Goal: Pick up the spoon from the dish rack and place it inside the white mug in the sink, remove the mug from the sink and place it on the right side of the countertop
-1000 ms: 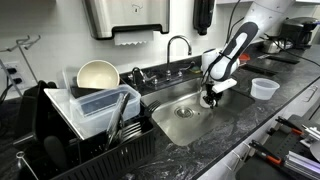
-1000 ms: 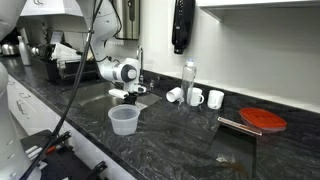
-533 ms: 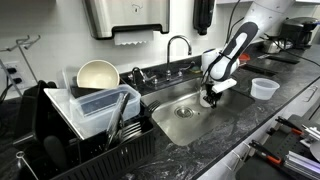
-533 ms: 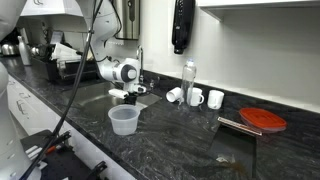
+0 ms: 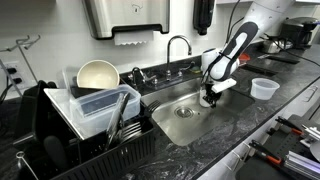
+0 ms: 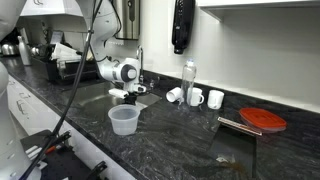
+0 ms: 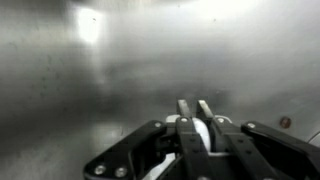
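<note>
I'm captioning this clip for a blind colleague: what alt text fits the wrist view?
The gripper pinches a small white object between nearly closed fingers; it is too blurred to identify. Behind them is the blurry steel surface of the sink.

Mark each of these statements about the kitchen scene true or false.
1. The gripper is at the sink. True.
2. A cream bowl sits on the dish rack. True.
3. The clear tub stands in the sink. False: it stands on the countertop.
4. The jaws are wide open. False: the wrist view shows them nearly together on something white, likely the mug.
</note>
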`<state>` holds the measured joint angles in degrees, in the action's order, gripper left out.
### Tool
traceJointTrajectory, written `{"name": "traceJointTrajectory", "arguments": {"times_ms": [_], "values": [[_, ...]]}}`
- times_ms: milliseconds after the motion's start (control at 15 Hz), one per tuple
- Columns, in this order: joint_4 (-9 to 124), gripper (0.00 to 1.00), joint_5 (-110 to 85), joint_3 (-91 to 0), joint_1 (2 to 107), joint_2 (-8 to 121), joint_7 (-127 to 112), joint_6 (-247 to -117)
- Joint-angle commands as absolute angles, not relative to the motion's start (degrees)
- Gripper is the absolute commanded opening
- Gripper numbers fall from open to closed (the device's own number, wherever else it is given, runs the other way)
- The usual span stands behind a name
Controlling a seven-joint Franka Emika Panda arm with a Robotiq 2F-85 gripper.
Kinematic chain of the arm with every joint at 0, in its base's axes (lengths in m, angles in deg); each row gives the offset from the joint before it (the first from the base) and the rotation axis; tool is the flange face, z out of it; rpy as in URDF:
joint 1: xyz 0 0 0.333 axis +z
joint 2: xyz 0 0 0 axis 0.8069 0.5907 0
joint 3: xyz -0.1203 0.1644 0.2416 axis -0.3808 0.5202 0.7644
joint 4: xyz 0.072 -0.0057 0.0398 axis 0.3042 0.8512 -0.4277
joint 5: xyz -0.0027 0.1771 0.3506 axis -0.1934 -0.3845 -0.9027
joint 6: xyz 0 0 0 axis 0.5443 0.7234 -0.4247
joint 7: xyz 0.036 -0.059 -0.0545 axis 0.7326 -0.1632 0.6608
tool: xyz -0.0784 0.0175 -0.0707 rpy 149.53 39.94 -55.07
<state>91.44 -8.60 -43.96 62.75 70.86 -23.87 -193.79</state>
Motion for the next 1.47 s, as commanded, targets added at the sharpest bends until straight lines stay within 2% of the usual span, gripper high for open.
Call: {"name": "traceJointTrajectory", "arguments": {"times_ms": [0, 1000, 1400], "values": [[92.8, 0.03, -10.0, -43.9, 63.2, 68.4, -23.5, -195.3], [102.8, 0.03, -14.3, -41.6, 63.1, 53.5, -26.4, -197.8], [106.7, 0.03, -9.8, -42.8, 63.5, 46.4, -35.0, -197.3]]}}
